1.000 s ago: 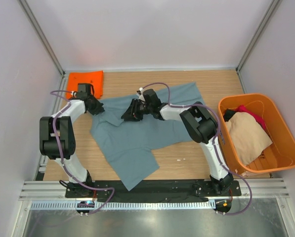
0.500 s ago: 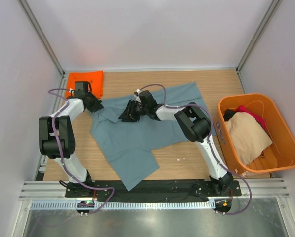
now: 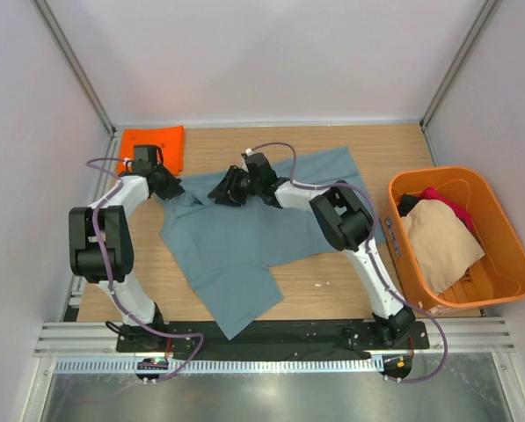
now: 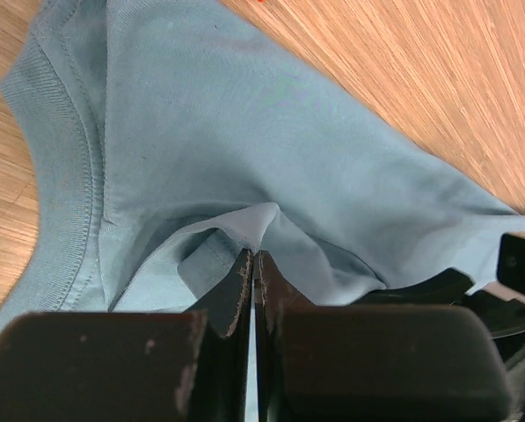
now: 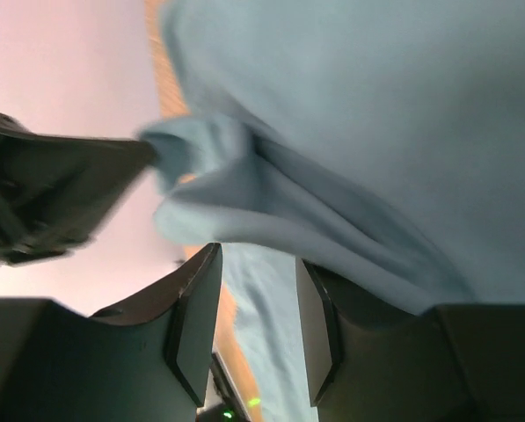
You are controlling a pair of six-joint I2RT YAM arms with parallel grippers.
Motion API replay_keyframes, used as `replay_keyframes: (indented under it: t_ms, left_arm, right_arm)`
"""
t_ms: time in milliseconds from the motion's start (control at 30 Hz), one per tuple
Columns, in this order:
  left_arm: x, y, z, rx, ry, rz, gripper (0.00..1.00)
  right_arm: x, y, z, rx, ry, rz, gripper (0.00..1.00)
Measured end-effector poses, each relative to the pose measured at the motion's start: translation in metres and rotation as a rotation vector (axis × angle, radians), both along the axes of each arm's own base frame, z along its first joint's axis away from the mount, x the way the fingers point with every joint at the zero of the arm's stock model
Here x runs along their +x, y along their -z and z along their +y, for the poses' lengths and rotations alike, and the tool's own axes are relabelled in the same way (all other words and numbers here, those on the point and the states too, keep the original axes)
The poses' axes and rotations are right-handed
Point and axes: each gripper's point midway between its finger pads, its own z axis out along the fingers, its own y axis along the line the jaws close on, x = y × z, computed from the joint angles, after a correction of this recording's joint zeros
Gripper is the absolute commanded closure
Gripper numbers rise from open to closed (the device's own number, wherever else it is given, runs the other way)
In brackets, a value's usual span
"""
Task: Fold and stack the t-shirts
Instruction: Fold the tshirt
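Note:
A large grey-blue t-shirt (image 3: 236, 246) lies spread across the middle of the table. My left gripper (image 3: 169, 188) is at its far left corner, shut on a raised fold of the cloth beside the ribbed collar (image 4: 60, 167); the pinch shows in the left wrist view (image 4: 255, 257). My right gripper (image 3: 216, 192) is over the shirt's far edge, close to the left one. Its jaws stand open (image 5: 258, 257) with a bunched ridge of the shirt (image 5: 271, 193) just beyond the fingertips. A folded orange t-shirt (image 3: 153, 144) lies at the back left corner.
An orange plastic tub (image 3: 508, 255) stands at the right with beige (image 3: 438, 242), red (image 3: 447, 204) and dark shirts in it. The booth's back wall and left rail are close to my left gripper. Bare wood shows in front of the shirt.
My right gripper has moved left and farther back along the shirt's far edge, closer to the left gripper. The left gripper has shifted slightly back, still holding the cloth.

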Motion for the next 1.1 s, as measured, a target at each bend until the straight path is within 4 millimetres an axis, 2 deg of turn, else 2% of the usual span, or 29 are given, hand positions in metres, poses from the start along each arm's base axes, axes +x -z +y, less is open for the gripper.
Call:
replay_keyframes:
  t_ms: [167, 333, 500, 700, 933, 1100]
  left_arm:
    - [0.000, 0.000, 0.001, 0.004, 0.004, 0.000, 1.00]
    - [-0.001, 0.001, 0.001, 0.009, 0.012, 0.003, 1.00]
    - [-0.002, 0.001, 0.001, 0.011, 0.015, 0.006, 1.00]
    - [-0.003, 0.002, 0.001, 0.012, 0.015, 0.009, 1.00]
    - [-0.003, 0.002, 0.002, 0.012, 0.015, 0.012, 1.00]
    - [-0.004, 0.003, 0.003, 0.011, 0.015, 0.013, 1.00]
  right_arm:
    - [-0.017, 0.025, -0.022, -0.142, -0.013, -0.032, 0.53]
    - [-0.027, 0.012, -0.026, -0.319, -0.086, -0.291, 0.51]
    - [-0.039, -0.009, -0.013, -0.461, -0.171, -0.537, 0.53]
    - [-0.049, -0.007, -0.003, -0.649, -0.193, -0.706, 0.54]
    - [-0.046, 0.020, 0.001, -0.817, -0.181, -0.802, 0.53]
    - [-0.029, 0.034, 0.002, -0.869, -0.153, -0.818, 0.53]
